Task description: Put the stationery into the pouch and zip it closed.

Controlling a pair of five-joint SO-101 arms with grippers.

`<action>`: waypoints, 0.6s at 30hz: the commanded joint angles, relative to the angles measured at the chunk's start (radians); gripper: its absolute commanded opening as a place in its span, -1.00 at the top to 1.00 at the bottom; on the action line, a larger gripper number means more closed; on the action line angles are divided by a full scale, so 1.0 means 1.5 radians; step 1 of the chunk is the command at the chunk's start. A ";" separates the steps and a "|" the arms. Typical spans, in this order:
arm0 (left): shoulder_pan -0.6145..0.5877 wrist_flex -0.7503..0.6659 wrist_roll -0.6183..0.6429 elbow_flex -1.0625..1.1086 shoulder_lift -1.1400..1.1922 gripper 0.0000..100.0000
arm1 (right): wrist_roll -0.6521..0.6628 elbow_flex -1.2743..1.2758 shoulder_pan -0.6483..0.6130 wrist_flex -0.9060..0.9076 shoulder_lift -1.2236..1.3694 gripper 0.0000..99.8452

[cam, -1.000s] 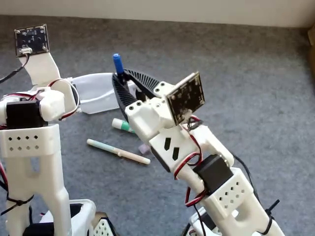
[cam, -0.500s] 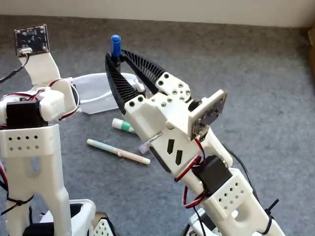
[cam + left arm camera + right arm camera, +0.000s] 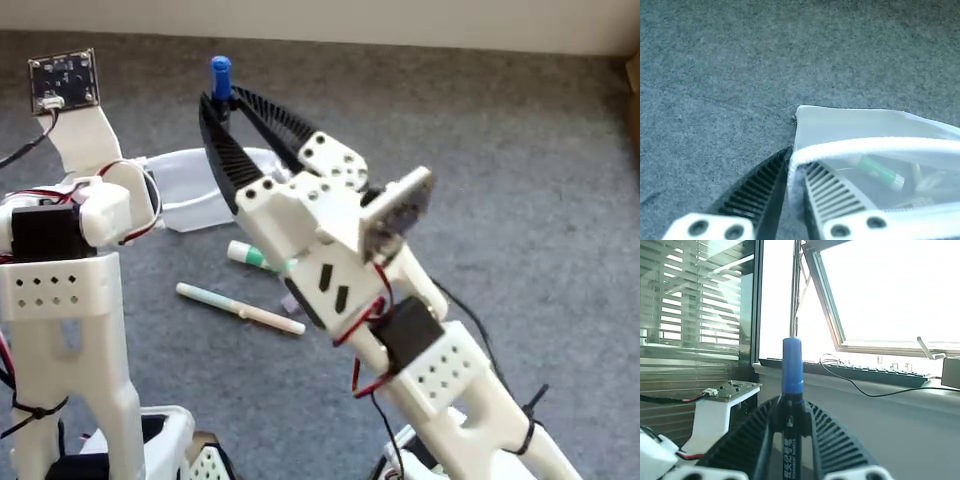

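Blue marker (image 3: 220, 76) stands upright, clamped in the right gripper (image 3: 222, 108), which is lifted above the clear pouch (image 3: 190, 195). The pouch lies toward the table's (image 3: 520, 200) far left. Left gripper (image 3: 796, 167) is pinched on the pouch's zip rim. A green-capped pen (image 3: 245, 255) and a pale pen (image 3: 240, 308) lie on the table nearer the arms.

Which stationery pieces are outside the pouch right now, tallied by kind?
Markers: 2, a blue marker in the right jaws, a green-capped marker on the carpet.
Pens: 1, a slim pen on the carpet.
Small lilac item, half hidden by the right arm: 1.
Total: 4 outside the pouch.
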 commanded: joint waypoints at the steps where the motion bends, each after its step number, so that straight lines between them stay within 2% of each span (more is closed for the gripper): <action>1: -0.006 -0.004 0.007 0.011 0.001 0.99 | -0.001 -0.013 -0.004 -0.032 0.015 0.99; 18: -0.008 -0.003 0.006 0.013 0.001 0.99 | 0.000 0.013 -0.003 -0.025 0.088 0.99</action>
